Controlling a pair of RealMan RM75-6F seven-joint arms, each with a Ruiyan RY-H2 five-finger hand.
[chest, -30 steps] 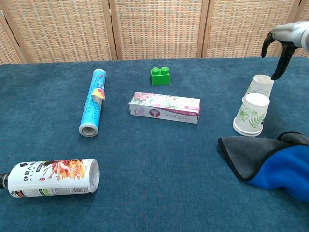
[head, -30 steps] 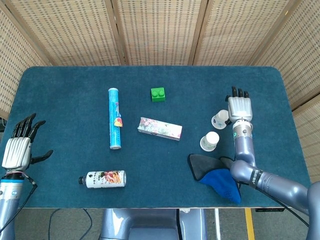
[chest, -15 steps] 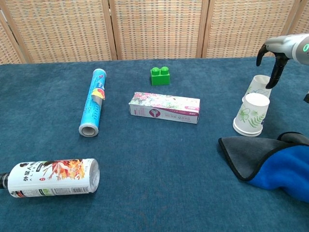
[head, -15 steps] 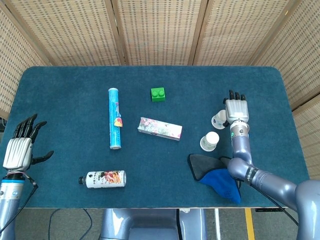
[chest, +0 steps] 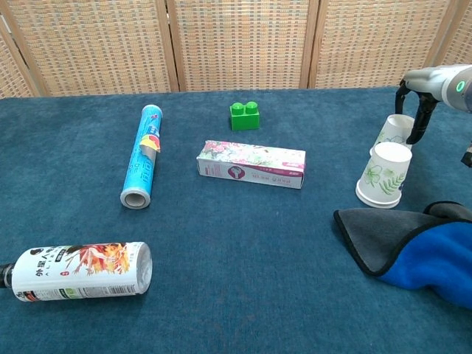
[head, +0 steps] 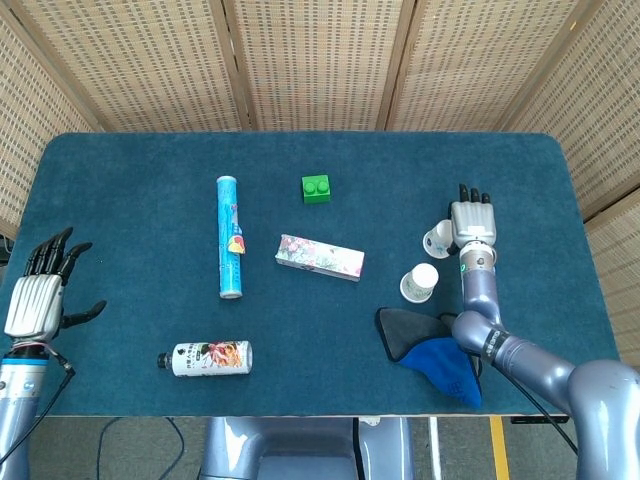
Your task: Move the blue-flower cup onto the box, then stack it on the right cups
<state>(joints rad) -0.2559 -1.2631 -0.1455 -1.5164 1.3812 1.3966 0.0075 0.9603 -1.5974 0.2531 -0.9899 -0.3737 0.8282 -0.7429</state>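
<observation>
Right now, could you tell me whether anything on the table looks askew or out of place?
The far paper cup stands upright beside the right hand, and so does the near cup. The bottle and tube lie on their sides. Nothing looks spilled.

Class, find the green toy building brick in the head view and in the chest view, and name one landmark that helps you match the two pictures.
Head view: the green toy building brick lies upper centre on the blue table.
Chest view: it lies upper centre, towards the far edge.
Shared landmark: the floral rectangular carton box, just nearer the robot than the brick.
</observation>
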